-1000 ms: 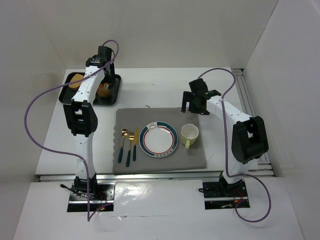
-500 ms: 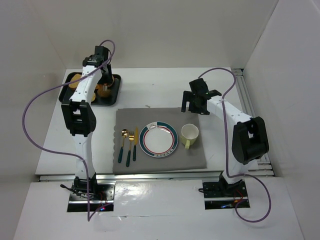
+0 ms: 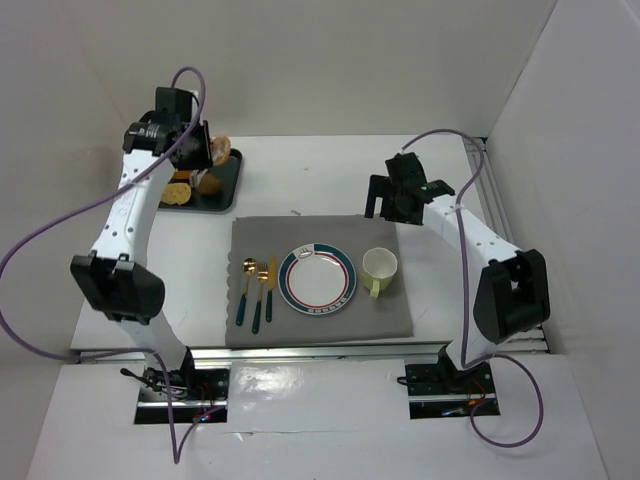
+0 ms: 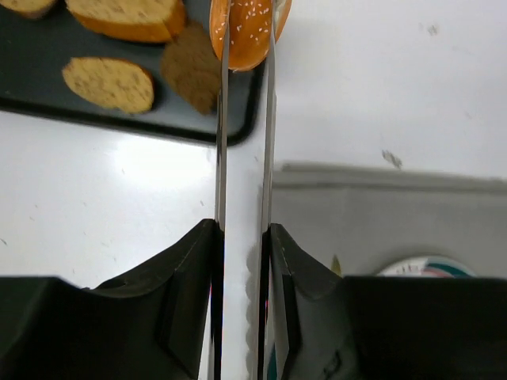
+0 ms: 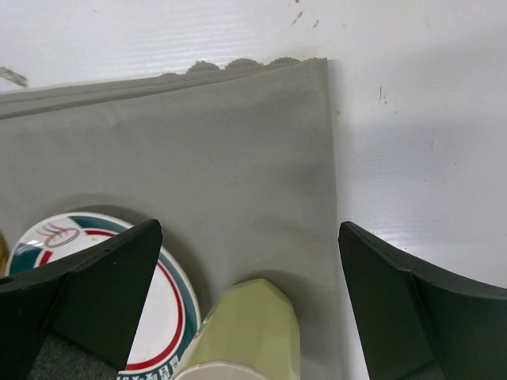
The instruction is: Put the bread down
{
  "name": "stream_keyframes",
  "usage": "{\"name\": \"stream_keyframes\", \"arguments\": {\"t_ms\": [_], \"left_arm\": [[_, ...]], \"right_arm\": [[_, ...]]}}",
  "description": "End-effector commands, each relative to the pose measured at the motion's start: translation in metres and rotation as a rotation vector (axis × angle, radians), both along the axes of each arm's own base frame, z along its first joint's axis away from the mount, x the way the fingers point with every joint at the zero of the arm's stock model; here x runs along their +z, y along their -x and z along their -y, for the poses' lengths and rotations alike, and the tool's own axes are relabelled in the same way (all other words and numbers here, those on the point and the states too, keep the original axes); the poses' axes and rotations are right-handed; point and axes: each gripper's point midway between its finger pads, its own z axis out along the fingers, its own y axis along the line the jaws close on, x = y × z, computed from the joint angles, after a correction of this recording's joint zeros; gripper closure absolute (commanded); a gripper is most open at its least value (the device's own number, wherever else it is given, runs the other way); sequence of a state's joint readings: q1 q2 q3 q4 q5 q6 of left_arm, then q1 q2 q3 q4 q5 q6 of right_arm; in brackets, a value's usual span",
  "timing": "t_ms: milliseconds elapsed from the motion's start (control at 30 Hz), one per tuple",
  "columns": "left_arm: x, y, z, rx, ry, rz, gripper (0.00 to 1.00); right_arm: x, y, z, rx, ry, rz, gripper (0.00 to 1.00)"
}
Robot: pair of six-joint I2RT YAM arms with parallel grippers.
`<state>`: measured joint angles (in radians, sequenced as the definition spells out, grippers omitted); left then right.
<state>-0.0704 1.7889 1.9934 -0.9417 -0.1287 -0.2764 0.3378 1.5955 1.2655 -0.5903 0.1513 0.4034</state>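
You have the left end effector (image 4: 247,20) clamped on the bread (image 4: 249,36): roll pinched between the fingertips (image 4: 223,79), above a corner of the black tray (image 4: 32,55). Your left arm (image 3: 130,215) stretches far left, elbow out sideways. The right end effector (image 5: 247,237): jaws apart, over cup (image 5: 245,324) and grey mat (image 5: 198,142).

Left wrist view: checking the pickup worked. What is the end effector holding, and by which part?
The bread, pinched by its sides in the left end effector.
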Motion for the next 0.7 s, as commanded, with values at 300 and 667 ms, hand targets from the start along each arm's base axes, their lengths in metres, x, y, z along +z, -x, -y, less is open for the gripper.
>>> {"name": "stream_keyframes", "arguments": {"t_ms": [300,667], "left_arm": [[-0.023,0.187,0.165,-0.602,0.155,-0.157,1.0],[-0.07,0.256,0.23,-0.736,0.205,-0.297,0.73]], "right_arm": [[0.068,0.01,0.03,-0.072,0.035,0.19,0.0],[0.059,0.017,0.028,-0.064,0.02,0.168,0.0]]}}
